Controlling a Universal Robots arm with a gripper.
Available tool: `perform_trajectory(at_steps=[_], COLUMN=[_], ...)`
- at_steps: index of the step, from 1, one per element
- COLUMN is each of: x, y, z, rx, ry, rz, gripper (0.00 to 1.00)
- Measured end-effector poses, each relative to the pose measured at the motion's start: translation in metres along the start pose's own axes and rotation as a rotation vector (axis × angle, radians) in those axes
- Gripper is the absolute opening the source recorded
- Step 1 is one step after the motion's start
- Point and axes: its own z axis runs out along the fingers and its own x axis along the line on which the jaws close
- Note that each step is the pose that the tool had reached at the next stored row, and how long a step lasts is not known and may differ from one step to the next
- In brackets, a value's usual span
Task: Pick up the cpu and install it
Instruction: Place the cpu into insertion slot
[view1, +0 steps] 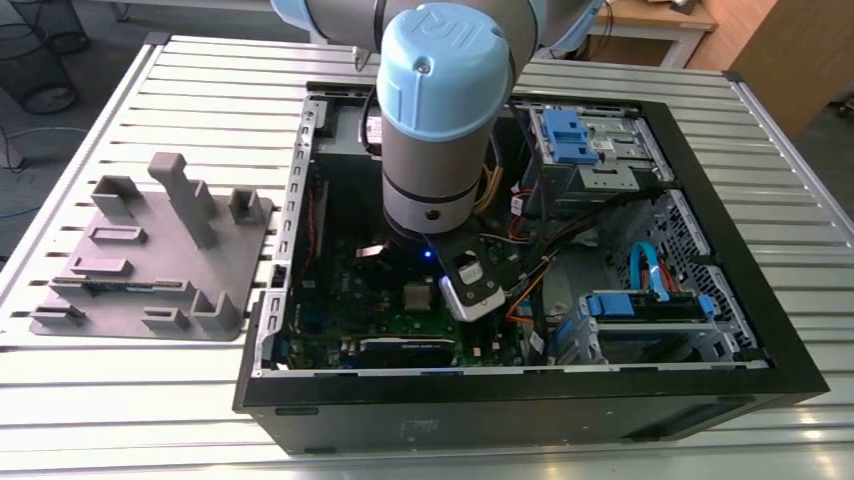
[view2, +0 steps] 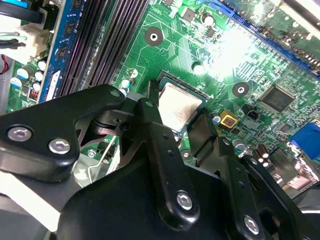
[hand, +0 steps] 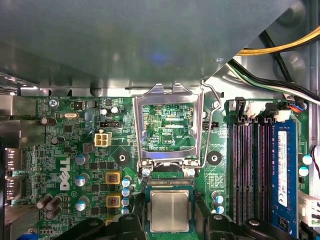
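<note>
The arm (view1: 434, 120) is reaching down from above into the open computer case (view1: 534, 410), which is lying on its side on the slatted table (view1: 134, 400). The gripper (view2: 176, 111) (hand: 171, 220) is hanging low over the green motherboard (hand: 65, 150), straddling the cpu (view2: 181, 106) (hand: 170, 210) in both wrist views. The cpu is lying flat, silver top up, in the socket, with thin green edging showing around the metal lid. Cannot tell whether the gripper is clamping the cpu or standing just clear of it, because the contact line is not showing. The metal socket frame (hand: 167, 125) is standing swung open off the socket, hinged at the socket's edge just beside the cpu, with bare board showing through its window. The wire lever (hand: 206, 130) is running along one side of the frame. The memory slots (hand: 247, 170) are sitting near the socket, with a blue memory stick (hand: 282, 175) filling one slot. A yellow cable (hand: 280, 47) is crossing above the board by the case wall. In the exterior view the cpu (view1: 419, 295) is showing as a small grey square on the board right under the arm's end. The grey plastic tray (view1: 147, 260) is sitting on the table outside the case, on the exterior view's left, well apart from the gripper. Blue drive brackets (view1: 567, 135) are sitting in the case on the exterior view's right.
</note>
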Motion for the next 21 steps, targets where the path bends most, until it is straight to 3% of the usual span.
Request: perform_trajectory(at_steps=[11, 12, 21], x=[0.0, 0.0, 0.0], y=[0.0002, 0.0002, 0.0004], z=[0.0002, 0.0002, -0.0021], rx=[-0.0005, -0.0004, -0.0003], ry=[-0.0003, -0.0002, 0.0], rz=[0.0, 0.0, 0.0], gripper=[0.48, 0.54, 0.54])
